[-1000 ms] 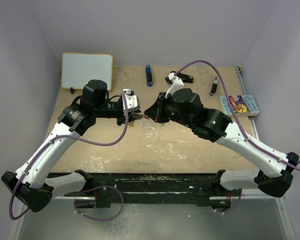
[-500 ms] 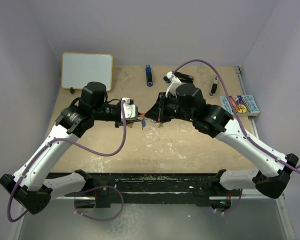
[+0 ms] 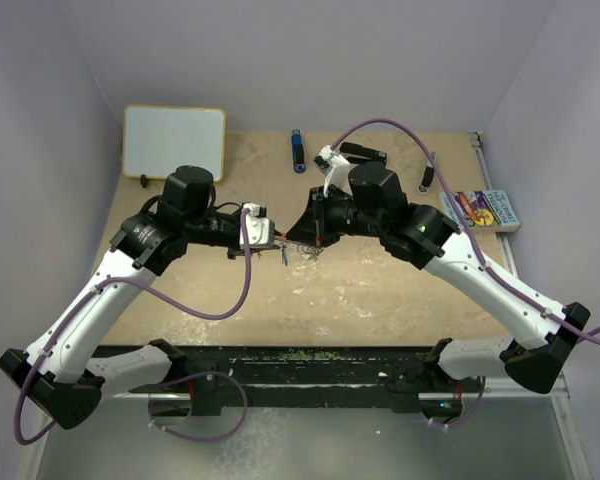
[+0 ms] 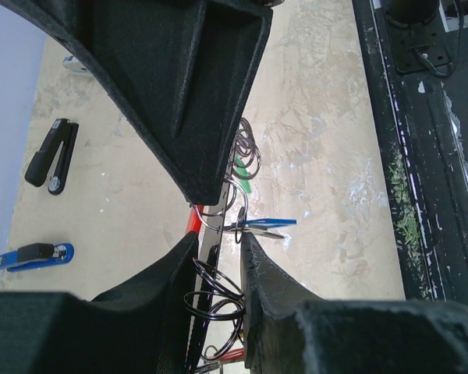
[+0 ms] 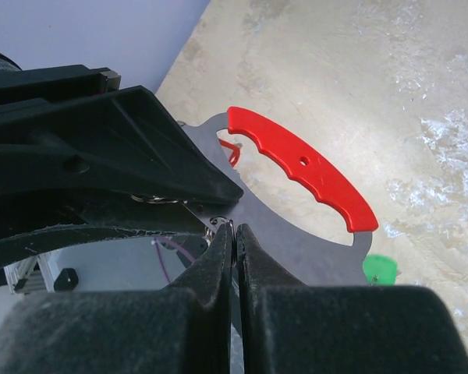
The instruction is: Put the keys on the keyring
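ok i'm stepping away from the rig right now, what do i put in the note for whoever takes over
Grippers: the left gripper has its fingers closed on the keyring, held up between the arms. The right gripper is shut at the keyring's metal edge, pinching something thin; I cannot tell what.
Keys: a blue-tagged key hangs at the keyring, apparently threaded. A green tag shows past its end; attachment unclear.
Done: probably the blue one.
Left: check and thread the other keys.

- No text, label or number is readable in any view.
- The colourful booklet (image 3: 480, 209) at the right edge of the tabletop (image 3: 360, 300) carries print too small to make out.
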Robot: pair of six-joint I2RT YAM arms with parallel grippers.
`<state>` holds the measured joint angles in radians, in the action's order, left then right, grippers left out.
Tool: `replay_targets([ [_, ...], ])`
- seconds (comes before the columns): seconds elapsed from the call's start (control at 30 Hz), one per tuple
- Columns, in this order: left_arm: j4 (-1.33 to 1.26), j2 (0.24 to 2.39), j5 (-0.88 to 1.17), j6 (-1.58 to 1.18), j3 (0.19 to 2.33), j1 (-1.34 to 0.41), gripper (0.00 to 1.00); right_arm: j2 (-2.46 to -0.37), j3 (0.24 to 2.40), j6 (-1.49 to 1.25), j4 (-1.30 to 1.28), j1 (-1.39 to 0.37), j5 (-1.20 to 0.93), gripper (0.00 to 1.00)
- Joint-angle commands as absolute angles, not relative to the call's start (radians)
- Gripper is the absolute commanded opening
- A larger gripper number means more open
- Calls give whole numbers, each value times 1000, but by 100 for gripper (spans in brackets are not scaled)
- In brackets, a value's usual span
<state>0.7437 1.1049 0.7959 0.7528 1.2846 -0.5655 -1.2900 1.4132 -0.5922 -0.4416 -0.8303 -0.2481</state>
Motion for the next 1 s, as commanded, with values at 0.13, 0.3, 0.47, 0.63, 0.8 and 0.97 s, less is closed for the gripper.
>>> replay_targets([
  [0.13, 674, 1078, 700, 702, 1343, -570, 34, -1248, 1410, -571, -385, -800, -138, 0],
  [0.3, 624, 1052, 632, 585, 1347, -570, 45, -1236, 1406, -650, -376, -799, -33, 0],
  [0.47, 575, 1015, 696, 518, 1331, -571, 48, -1236, 1397, -739, -377, -798, 45, 0],
  [0.63, 551, 1023, 833, 340, 1276, -571, 48, -1240, 1391, -815, -379, -798, 87, 0],
  [0.8, 512, 1074, 870, 187, 1194, -580, 48, -1239, 1395, -857, -383, -798, 107, 0],
  [0.97, 431, 1092, 795, 124, 1127, -610, 50, -1246, 1424, -864, -400, -798, 151, 0],
])
